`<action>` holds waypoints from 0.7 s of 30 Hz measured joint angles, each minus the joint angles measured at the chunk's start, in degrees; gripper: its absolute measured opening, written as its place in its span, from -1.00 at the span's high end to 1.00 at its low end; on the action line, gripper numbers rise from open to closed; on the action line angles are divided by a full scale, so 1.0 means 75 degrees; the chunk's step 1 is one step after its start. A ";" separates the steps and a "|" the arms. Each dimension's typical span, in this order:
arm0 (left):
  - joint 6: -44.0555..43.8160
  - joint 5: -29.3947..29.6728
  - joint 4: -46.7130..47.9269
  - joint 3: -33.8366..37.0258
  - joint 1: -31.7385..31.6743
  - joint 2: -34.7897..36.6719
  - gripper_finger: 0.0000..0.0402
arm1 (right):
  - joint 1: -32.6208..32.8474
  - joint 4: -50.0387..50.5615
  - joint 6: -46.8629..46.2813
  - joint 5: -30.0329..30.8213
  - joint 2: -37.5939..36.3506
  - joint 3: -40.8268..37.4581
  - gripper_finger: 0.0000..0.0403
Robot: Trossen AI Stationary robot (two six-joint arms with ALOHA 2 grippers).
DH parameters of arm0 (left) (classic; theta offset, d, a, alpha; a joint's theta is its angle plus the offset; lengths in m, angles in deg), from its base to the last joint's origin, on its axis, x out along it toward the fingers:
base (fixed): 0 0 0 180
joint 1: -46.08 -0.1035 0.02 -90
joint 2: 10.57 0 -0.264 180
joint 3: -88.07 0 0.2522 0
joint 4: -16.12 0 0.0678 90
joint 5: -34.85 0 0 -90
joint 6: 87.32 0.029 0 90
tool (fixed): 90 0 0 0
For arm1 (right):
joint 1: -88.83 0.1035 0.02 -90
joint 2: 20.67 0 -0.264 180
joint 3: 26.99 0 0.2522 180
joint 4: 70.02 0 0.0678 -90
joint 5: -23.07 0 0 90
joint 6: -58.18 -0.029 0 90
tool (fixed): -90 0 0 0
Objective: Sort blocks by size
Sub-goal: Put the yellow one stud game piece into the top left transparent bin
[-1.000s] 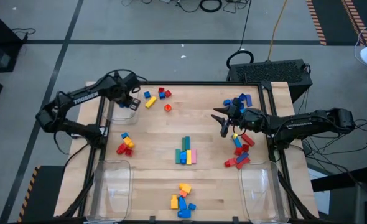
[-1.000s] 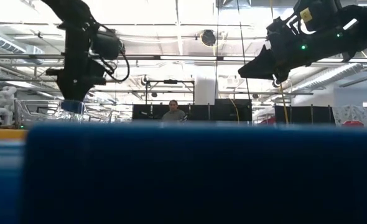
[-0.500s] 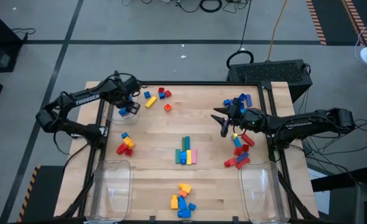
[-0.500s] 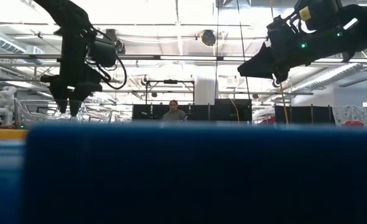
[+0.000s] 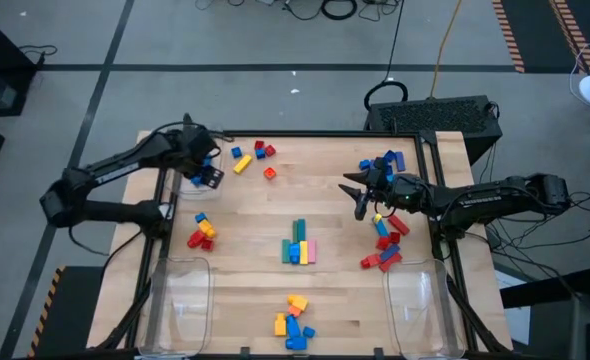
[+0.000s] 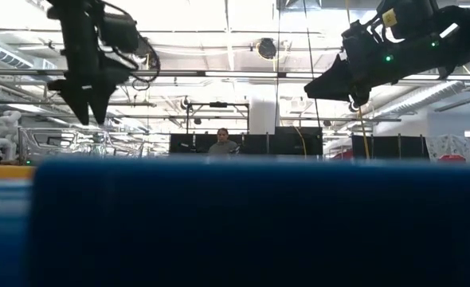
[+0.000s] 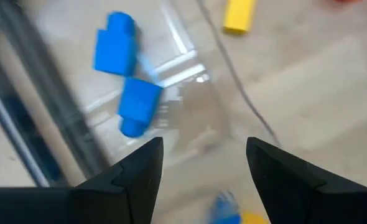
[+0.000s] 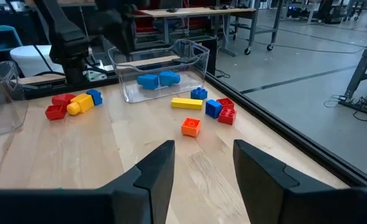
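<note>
- Since a second ago, the left gripper (image 5: 207, 172) has risen off the clear plastic bin (image 8: 199, 62) at the table's far-left corner, fingers now spread and empty.
- Two blue plastic bricks (image 7: 126, 81) lie inside that bin, so this drop looks finished.
- Right gripper (image 5: 360, 197) hovers well right of the bin, beside the red-and-blue brick cluster (image 5: 385, 235); jaws part-spread, holding nothing visible.
- Next, I judge, the left arm needs another brick: the yellow bar brick (image 5: 242, 165) lies just beside the bin.

Left tool (image 5: 208, 172) lifting higher above the clear bin (image 8: 165, 78) at the tabletop's far left corner, fingers now spread, empty, two blue blocks (image 7: 126, 81) lying in the bin
</note>
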 joint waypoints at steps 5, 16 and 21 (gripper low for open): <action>-0.0298 -0.0093 0.0112 0.0000 0.0854 0.0486 -0.16 | 0.0000 0.0003 -0.0003 0.0000 0.0001 -0.0001 0.26; 0.0087 -0.0639 0.0130 0.0000 0.2850 0.0596 -0.16 | -0.0003 0.0000 -0.0003 -0.0026 -0.0001 -0.0001 0.26; -0.1103 -0.0807 0.0144 0.0000 0.3462 0.0456 -0.16 | 0.0000 -0.0064 -0.0003 -0.0026 0.0000 -0.0001 0.26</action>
